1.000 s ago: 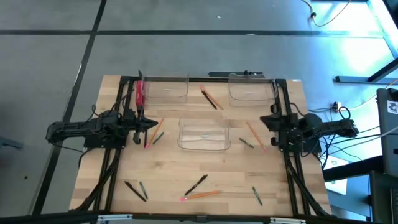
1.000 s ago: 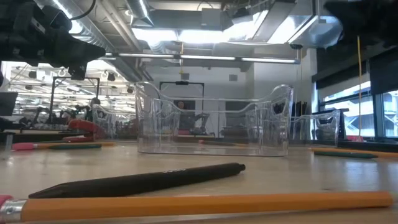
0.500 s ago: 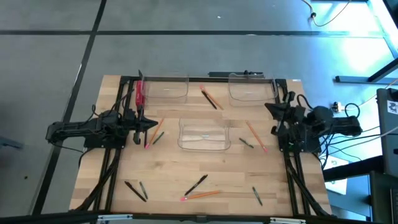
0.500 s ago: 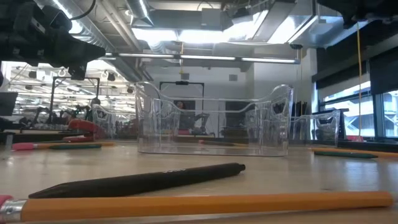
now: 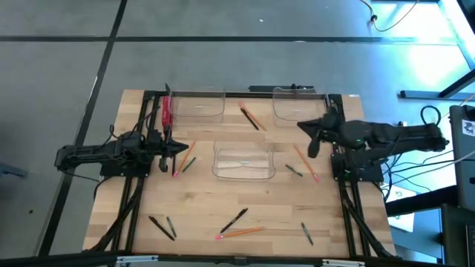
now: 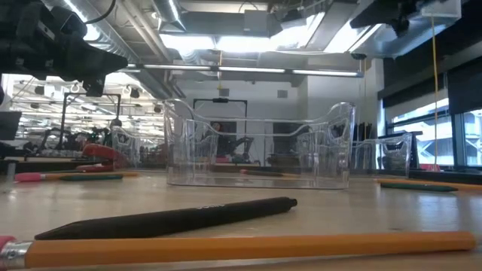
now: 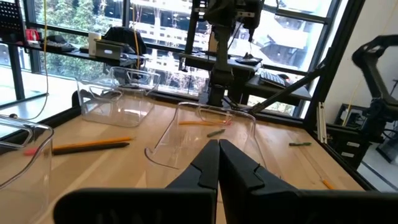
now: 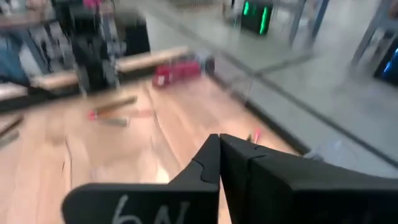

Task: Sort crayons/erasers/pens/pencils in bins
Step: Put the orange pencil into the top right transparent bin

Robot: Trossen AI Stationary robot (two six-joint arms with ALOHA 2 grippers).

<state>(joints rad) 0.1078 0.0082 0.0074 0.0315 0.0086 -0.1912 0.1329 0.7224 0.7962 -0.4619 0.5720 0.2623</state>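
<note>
Three clear bins stand on the wooden table: far left (image 5: 200, 106), far right (image 5: 298, 104) and middle (image 5: 243, 161). Orange pencils (image 5: 305, 162) (image 5: 251, 116) (image 5: 239, 232), black pens (image 5: 234, 219) (image 6: 173, 218) and short green crayons (image 5: 295, 170) (image 5: 306, 233) lie loose on the wood. Pink erasers are in view on the pencils' ends. My left gripper (image 5: 182, 148) (image 7: 219, 148) rests shut at the table's left side, pointing level at the middle bin. My right gripper (image 5: 304, 127) (image 8: 219, 142) is shut and empty, raised above the table near the far right bin.
A long red object (image 5: 167, 111) lies beside the far left bin. Black frame rails (image 5: 141, 185) (image 5: 349, 200) run along both table sides. Open wood lies between the middle bin and the near edge, dotted with sticks.
My right gripper has unfolded from its rest at the table's right side and reached out toward the table's middle. It has tipped down from pointing above level to somewhat below level, still shut. Nothing on the table has moved.
</note>
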